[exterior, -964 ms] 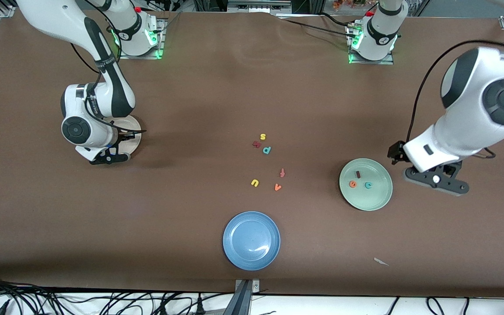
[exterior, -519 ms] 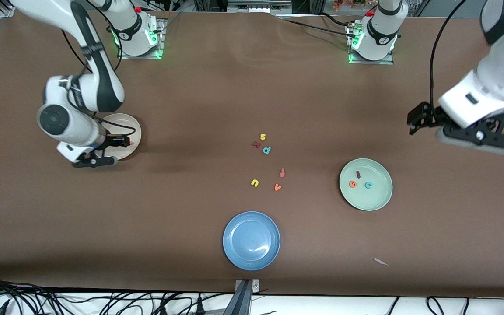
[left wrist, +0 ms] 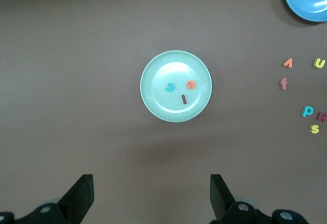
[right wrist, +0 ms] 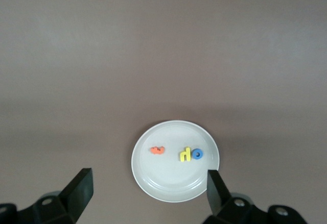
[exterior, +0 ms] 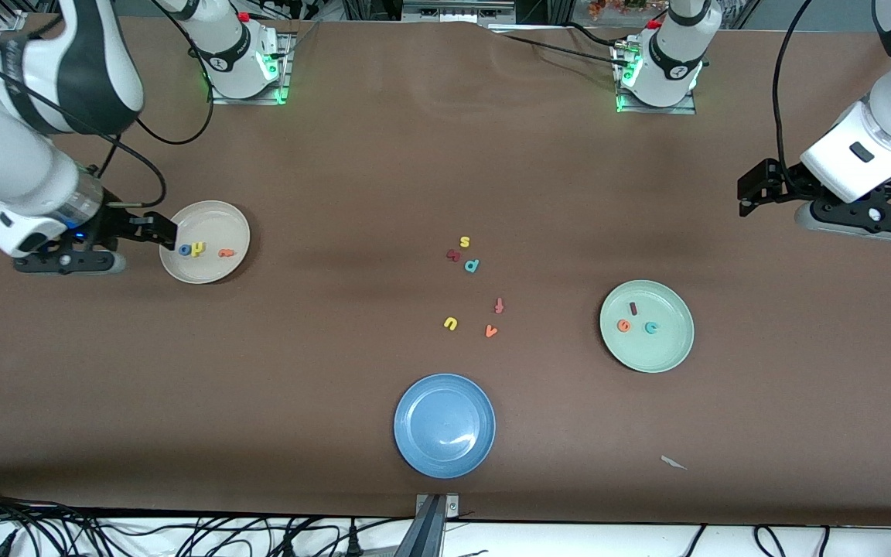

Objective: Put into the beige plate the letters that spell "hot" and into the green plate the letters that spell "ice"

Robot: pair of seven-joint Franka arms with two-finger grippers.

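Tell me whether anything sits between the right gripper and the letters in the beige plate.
Nothing visible does. The right gripper is open high above the beige plate's end of the table. The blue o, yellow h and orange t lie uncovered inside. The left gripper waits, open, away from the green plate.

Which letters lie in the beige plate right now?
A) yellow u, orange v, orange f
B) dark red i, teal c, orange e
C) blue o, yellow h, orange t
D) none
C: the beige plate holds the blue o, yellow h and orange t.
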